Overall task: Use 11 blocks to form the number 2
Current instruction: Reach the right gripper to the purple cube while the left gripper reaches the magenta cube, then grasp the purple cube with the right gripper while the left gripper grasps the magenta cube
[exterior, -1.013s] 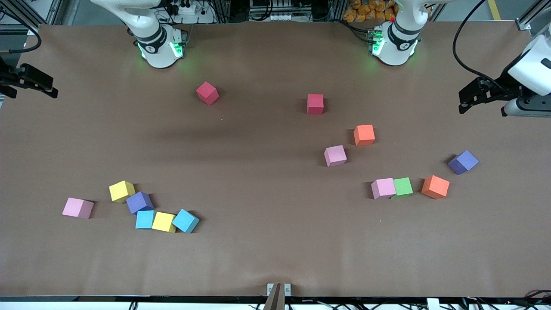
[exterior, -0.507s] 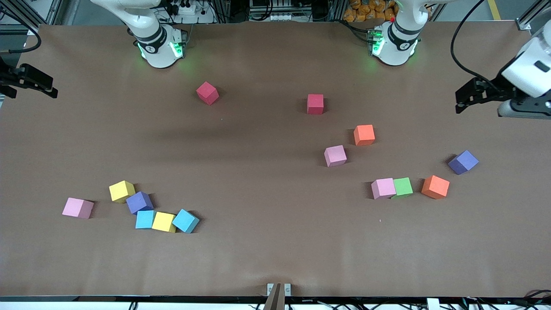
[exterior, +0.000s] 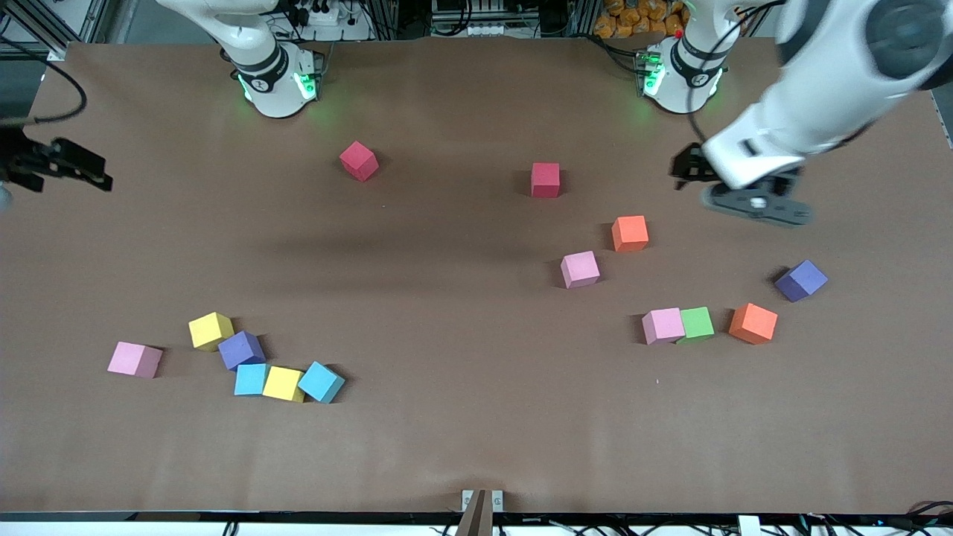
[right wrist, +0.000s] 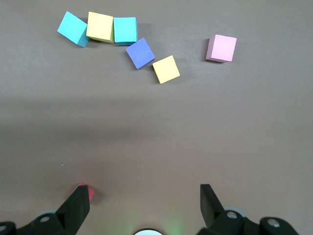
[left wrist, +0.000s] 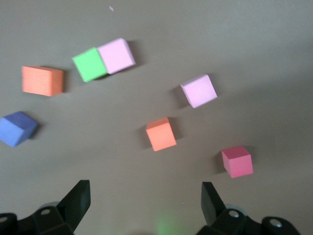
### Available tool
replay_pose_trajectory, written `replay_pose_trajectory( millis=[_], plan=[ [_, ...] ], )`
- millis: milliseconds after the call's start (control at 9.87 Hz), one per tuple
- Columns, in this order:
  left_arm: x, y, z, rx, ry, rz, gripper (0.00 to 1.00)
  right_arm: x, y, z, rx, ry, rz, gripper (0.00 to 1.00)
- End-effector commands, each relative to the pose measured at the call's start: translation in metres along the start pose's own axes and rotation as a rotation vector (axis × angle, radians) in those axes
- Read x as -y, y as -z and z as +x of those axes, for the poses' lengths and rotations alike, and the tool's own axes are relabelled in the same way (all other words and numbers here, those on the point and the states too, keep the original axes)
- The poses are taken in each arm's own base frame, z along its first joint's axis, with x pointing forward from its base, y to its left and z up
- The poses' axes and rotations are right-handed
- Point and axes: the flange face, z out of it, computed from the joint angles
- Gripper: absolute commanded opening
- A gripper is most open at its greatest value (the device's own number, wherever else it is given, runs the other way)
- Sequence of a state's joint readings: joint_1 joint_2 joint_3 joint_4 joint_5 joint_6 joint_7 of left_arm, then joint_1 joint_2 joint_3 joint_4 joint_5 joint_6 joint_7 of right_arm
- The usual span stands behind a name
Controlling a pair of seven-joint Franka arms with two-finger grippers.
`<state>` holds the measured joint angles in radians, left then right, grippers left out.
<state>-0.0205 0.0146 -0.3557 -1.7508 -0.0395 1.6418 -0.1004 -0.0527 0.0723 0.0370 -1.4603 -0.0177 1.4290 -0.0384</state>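
Note:
Foam blocks lie in two loose groups. Toward the left arm's end are a red block [exterior: 545, 179], orange [exterior: 630, 233], pink [exterior: 580, 269], pink [exterior: 663, 325] touching green [exterior: 697, 322], orange [exterior: 753, 323] and purple [exterior: 801, 281]. Toward the right arm's end are red [exterior: 359, 160], yellow [exterior: 211, 330], purple [exterior: 241, 350], light blue [exterior: 252, 379], yellow [exterior: 284, 383], light blue [exterior: 321, 381] and pink [exterior: 134, 359]. My left gripper [exterior: 689, 167] is open and empty, over bare table beside the orange block [left wrist: 161, 134]. My right gripper [exterior: 78, 170] is open and empty at the table's end.
The brown table [exterior: 447, 313] is bare between the two groups. The arm bases [exterior: 277, 78] [exterior: 681, 71] stand along the edge farthest from the front camera. A small clamp [exterior: 482, 502] sits at the nearest edge.
My left arm has swung in from the table's end toward the middle, over the table near the orange block. My right gripper has shifted slightly inward. No block has moved.

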Motion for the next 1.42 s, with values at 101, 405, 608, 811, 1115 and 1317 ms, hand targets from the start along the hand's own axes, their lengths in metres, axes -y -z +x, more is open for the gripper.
replay_pose_trajectory(
  millis=[101, 405, 608, 811, 1115, 1317],
  plan=[
    [-0.07, -0.062, -0.021, 0.035, 0.011, 0.021, 1.0, 0.033, -0.057, 0.052, 0.017, 0.067, -0.005, 1.0],
    [-0.133, -0.142, -0.046, 0.05, 0.059, 0.043, 1.0, 0.065, -0.117, 0.108, -0.072, 0.23, -0.008, 1.0],
    [-0.147, -0.185, -0.06, 0.029, 0.09, 0.025, 1.0, 0.057, -0.173, 0.143, -0.102, 0.338, -0.009, 1.0],
    [-0.171, -0.217, -0.072, 0.017, 0.17, 0.005, 1.0, 0.043, -0.231, 0.169, -0.107, 0.404, -0.01, 1.0],
    [-0.193, -0.253, -0.086, 0.063, 0.29, 0.002, 1.0, 0.02, -0.317, 0.192, -0.102, 0.475, -0.004, 1.0],
    [-0.198, -0.283, -0.101, 0.064, 0.331, -0.005, 1.0, 0.022, -0.361, 0.19, -0.056, 0.458, 0.079, 1.0]
  ],
)
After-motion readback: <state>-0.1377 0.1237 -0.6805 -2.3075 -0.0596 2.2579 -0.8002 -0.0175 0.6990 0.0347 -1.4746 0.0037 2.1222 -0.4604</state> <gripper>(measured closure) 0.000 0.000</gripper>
